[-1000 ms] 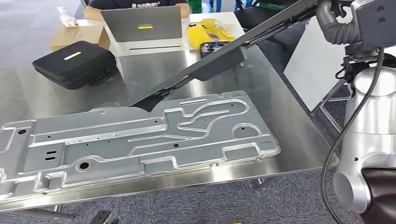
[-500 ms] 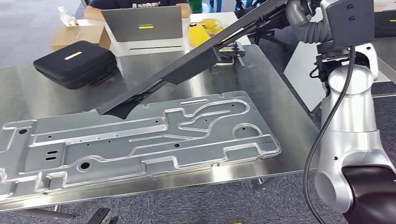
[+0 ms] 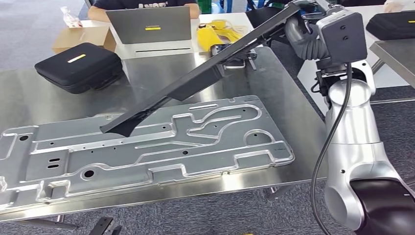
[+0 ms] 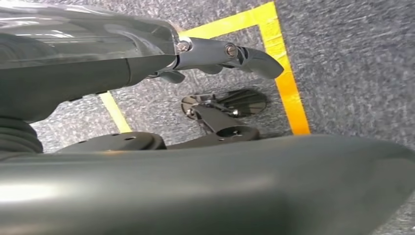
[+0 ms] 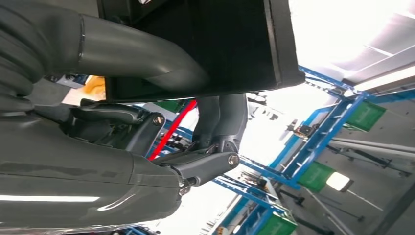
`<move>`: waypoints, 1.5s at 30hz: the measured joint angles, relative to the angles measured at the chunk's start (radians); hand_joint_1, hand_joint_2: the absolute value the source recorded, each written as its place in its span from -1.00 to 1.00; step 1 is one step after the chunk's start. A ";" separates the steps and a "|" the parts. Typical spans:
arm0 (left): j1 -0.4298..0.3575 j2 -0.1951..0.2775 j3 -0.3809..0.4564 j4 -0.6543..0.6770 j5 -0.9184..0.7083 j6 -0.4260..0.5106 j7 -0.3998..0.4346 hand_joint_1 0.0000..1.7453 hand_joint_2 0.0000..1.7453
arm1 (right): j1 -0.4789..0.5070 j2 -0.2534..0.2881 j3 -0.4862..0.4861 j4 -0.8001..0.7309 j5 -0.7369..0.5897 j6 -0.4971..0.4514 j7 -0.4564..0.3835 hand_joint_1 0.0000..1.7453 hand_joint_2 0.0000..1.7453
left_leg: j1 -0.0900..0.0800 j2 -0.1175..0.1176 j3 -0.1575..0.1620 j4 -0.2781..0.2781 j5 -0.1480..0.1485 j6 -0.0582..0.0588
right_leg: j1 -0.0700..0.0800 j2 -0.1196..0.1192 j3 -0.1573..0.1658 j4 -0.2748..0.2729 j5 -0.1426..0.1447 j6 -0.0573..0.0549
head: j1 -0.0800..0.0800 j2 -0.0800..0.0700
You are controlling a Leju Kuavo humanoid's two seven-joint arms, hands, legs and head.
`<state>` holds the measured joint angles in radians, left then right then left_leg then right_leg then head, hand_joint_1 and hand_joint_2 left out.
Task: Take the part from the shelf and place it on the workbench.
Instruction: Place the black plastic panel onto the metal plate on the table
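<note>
The steel workbench [image 3: 288,112] spans most of the head view, its near edge running from the left side toward the right. A large stamped metal panel [image 3: 147,147] lies flat on it, covering the near half of the top, with raised ribs and small holes across its surface.

Above the panel a long black part [image 3: 195,73] slants through the air. Its low end hangs just over the panel's far edge, left of centre, and its high end rises to the far right, where the robot's right hand [image 5: 195,73] grasps it. In the right wrist view the thick grey thumb wraps over one face of the black part and darker fingers [image 5: 220,122] close in on its other side, so the hand is clamped on the part. Whether the low tip touches the panel cannot be told.

The right arm [image 3: 352,132] stands at the right of the workbench, silver, with a black cable looping down beside it.

A person sits at the far side behind an open laptop [image 3: 149,24]. A black case [image 3: 78,66] rests on the far left of the workbench, with a cardboard box [image 3: 80,36] just behind it. Yellow items [image 3: 215,32] lie to the right of the laptop.

The left hand [image 4: 225,54] hangs over grey carpet crossed by yellow tape [image 4: 288,88]; its fingers hold nothing, but how far they are spread cannot be told.
</note>
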<state>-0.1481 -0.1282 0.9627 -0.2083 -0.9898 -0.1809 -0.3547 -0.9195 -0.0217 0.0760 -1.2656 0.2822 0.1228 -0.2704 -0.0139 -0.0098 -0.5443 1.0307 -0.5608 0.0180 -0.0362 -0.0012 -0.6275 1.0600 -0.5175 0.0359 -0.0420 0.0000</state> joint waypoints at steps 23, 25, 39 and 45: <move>-0.010 0.012 -0.005 0.000 -0.026 0.055 -0.016 -1.00 -1.00 | 0.049 0.003 -0.053 0.038 -0.012 -0.012 -0.035 -1.00 -1.00 | 0.000 0.000 0.001 0.000 0.000 0.000 | 0.000 0.000 0.000 0.000 0.000 0.000 | 0.000 0.000; -0.011 0.012 -0.006 0.000 -0.027 0.057 -0.016 -1.00 -1.00 | 0.052 0.004 -0.056 0.038 -0.012 -0.012 -0.035 -1.00 -1.00 | 0.000 0.000 0.001 0.000 0.000 0.000 | 0.000 0.000 0.000 0.000 0.000 0.000 | 0.000 0.000; -0.012 0.013 -0.008 0.000 -0.026 0.064 -0.004 -1.00 -1.00 | 0.076 0.009 -0.085 0.038 -0.014 -0.009 -0.045 -1.00 -1.00 | 0.000 0.000 0.001 0.000 0.000 0.000 | 0.000 0.000 0.001 0.000 0.000 0.000 | 0.000 0.000; -0.012 0.012 -0.008 0.000 -0.023 0.063 -0.002 -1.00 -1.00 | 0.084 0.009 -0.098 0.038 0.001 -0.009 -0.046 -1.00 -1.00 | 0.000 0.000 0.001 0.000 0.000 0.000 | 0.000 0.001 0.001 0.000 0.000 0.000 | 0.000 0.000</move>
<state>-0.1600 -0.1157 0.9548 -0.2083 -1.0128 -0.1180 -0.3565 -0.8360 -0.0126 -0.0222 -1.2280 0.2830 0.1141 -0.3162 -0.0142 -0.0098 -0.5431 1.0307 -0.5609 0.0180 -0.0363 -0.0006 -0.6267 1.0598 -0.5175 0.0358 -0.0420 0.0001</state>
